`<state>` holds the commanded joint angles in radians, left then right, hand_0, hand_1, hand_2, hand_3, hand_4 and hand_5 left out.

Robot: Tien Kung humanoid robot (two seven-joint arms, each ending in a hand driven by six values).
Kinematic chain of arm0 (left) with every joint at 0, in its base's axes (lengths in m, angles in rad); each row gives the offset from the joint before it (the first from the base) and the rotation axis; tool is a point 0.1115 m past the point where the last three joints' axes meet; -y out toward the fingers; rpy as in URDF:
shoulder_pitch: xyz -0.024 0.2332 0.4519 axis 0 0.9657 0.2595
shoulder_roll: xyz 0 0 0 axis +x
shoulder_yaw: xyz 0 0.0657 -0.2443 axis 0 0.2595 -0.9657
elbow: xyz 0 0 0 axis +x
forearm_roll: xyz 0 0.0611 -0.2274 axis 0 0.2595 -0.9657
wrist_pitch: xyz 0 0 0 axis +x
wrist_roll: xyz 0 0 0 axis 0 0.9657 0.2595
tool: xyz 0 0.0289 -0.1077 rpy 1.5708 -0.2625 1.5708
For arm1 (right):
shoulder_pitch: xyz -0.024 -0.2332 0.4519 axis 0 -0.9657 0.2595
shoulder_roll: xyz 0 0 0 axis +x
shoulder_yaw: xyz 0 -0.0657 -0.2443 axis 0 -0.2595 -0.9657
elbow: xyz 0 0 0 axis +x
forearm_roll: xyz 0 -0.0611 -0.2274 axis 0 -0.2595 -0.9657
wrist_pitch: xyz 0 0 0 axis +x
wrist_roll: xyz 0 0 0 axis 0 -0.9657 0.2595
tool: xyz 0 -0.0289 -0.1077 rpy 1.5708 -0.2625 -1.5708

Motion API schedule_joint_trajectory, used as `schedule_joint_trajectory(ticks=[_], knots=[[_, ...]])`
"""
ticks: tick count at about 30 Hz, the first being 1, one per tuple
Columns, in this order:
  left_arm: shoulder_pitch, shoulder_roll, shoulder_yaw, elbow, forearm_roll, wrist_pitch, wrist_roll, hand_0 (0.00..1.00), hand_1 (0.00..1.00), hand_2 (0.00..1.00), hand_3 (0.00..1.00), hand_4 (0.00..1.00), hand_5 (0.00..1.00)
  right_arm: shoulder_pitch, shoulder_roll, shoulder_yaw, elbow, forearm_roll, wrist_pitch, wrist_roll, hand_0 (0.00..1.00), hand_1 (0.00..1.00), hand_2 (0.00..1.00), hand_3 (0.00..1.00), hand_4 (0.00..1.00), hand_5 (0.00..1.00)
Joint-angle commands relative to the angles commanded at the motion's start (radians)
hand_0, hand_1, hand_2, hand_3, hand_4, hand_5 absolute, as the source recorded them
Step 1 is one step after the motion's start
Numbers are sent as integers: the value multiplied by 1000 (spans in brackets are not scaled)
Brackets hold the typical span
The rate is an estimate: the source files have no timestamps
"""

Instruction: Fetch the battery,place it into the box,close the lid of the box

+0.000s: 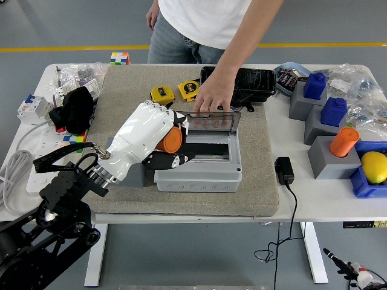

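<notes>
My left hand (162,142) is shut on an orange cylinder battery (171,140) and holds it over the left edge of the grey box (198,164). The box's dark inner slot (205,151) lies open just to the right of the battery. A person's hand (210,99) at the far side holds the clear lid (208,122) upright. The grey holder block that bore the battery is mostly hidden behind my hand. My right arm is partly in view at the bottom right corner.
Two yellow tape measures (175,92) and a black case (239,84) lie behind the box on the beige mat (121,96). Grey blocks with blue and orange cylinders (329,130) stand at the right. A black adapter (284,170) and cable lie right of the mat.
</notes>
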<state>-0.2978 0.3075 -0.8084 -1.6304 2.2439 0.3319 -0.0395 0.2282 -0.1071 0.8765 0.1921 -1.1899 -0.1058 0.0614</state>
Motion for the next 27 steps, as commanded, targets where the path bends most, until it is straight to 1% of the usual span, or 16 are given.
schedule_joint_trajectory(ticks=[2, 5, 14, 16, 18, 23, 27], knots=[[-15, 1, 39, 20, 0, -5, 6, 30, 21, 73, 84, 877, 155, 2, -1, -2, -1, 0, 0, 0, 908, 894, 831, 866, 998, 998], [-36, -9, 83, 57, 2, -12, 12, 30, 21, 73, 84, 877, 155, 4, -3, -3, -4, -1, 0, 0, 908, 894, 831, 866, 998, 998], [-103, -85, 145, 175, -39, -17, 17, 30, 20, 72, 85, 850, 157, 5, -1, -16, -8, 5, -1, 0, 908, 894, 831, 866, 998, 998], [-114, -97, 155, 194, -43, -18, 18, 30, 20, 72, 85, 850, 157, 5, -1, -17, -9, 5, -1, 0, 908, 894, 831, 866, 998, 998], [-132, -119, 167, 225, -51, -21, 21, 30, 20, 72, 85, 850, 157, 3, 0, -18, -10, 5, 0, 0, 908, 894, 831, 866, 998, 998], [-170, -153, 183, 276, -74, -23, 23, 29, 20, 72, 85, 843, 157, 2, 1, -22, -11, 5, 0, -1, 909, 894, 831, 867, 998, 998], [-196, -173, 191, 311, -89, -20, 23, 29, 20, 72, 84, 838, 161, 4, 0, -24, -11, 7, -1, 0, 908, 894, 831, 866, 998, 998]])
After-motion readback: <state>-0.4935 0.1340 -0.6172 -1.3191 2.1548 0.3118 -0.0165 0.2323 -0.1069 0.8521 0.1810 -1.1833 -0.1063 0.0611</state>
